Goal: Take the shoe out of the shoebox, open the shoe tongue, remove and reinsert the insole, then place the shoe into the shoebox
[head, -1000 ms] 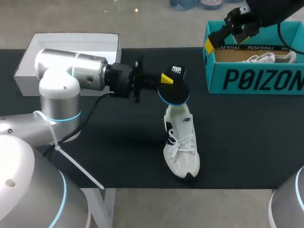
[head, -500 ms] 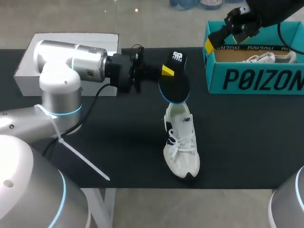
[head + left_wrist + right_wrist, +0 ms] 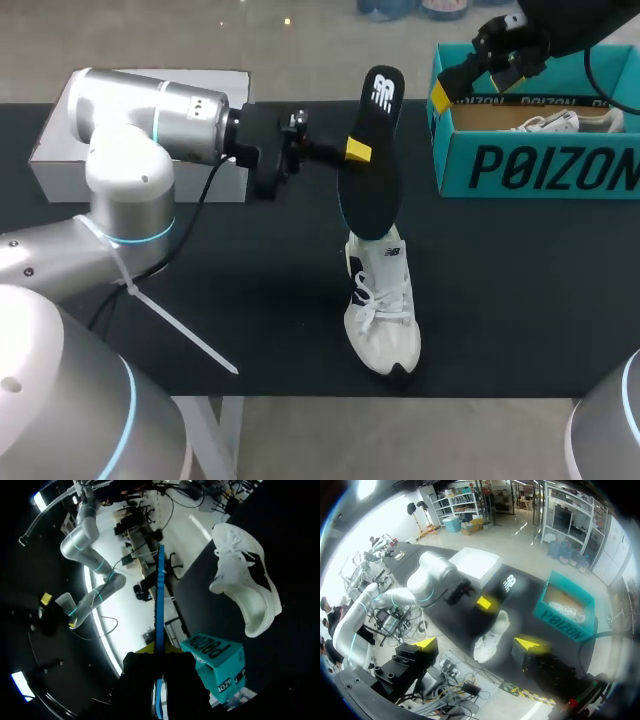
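**Arrangement of items on the tabletop (image 3: 250, 300), head view.**

The shoe (image 3: 380, 305) is set upright on its sole near the middle, with the toe toward the front edge and the heel toward the rear. The insole (image 3: 370, 160) is held on end above the heel opening, gripped at its left edge between the jaws of the left gripper (image 3: 355, 152), which enters from the left. Contact between insole and shoe cannot be determined. The shoebox (image 3: 540, 160) is placed at the right rear, and a second shoe (image 3: 545, 122) is lying in it. The right gripper (image 3: 445, 92) is positioned at the shoebox's left rear corner. Another box (image 3: 150, 90) is located at the left rear, behind the left arm (image 3: 150, 130).
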`<state>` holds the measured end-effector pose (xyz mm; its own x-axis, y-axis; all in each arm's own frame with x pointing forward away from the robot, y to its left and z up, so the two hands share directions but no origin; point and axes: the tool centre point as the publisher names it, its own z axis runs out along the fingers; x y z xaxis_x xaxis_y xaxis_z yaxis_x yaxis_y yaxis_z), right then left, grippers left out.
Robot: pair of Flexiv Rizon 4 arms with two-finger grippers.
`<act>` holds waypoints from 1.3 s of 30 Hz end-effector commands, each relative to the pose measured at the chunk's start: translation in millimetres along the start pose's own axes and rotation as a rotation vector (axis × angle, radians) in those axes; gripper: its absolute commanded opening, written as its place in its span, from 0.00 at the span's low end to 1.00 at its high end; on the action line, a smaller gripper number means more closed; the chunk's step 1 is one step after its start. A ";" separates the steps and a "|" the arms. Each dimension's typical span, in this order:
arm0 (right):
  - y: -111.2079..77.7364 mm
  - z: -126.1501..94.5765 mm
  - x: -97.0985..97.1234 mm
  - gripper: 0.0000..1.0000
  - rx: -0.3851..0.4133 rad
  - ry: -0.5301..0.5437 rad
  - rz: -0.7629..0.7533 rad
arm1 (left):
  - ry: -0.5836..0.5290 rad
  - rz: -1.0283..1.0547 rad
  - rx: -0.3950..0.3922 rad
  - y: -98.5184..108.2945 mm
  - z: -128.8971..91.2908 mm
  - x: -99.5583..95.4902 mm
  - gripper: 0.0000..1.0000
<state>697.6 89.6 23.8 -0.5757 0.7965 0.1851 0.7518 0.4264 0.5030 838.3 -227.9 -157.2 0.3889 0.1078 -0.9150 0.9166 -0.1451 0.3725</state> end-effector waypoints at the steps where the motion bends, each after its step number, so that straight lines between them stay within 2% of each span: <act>1: 3.7 0.5 1.2 1.00 0.007 -0.001 0.002 | 0.016 0.347 -0.098 -3.4 -5.7 4.8 0.00; 14: 3.7 0.5 1.2 1.00 0.007 -0.001 0.002 | -0.061 0.339 -0.255 0.8 -2.7 12.8 0.00; 23: 3.7 0.5 1.2 1.00 0.007 -0.001 0.002 | -0.099 0.311 -0.240 2.6 -1.7 16.1 0.00; 39: 3.7 0.5 1.2 1.00 0.007 -0.001 0.002 | -0.100 0.307 -0.240 3.0 -2.3 15.8 0.00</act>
<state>697.6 89.6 23.7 -0.5757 0.7965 0.1851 0.7518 0.4265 0.5030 847.8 -222.9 -169.9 0.6468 -0.0044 -0.7627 0.7606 0.0773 0.6446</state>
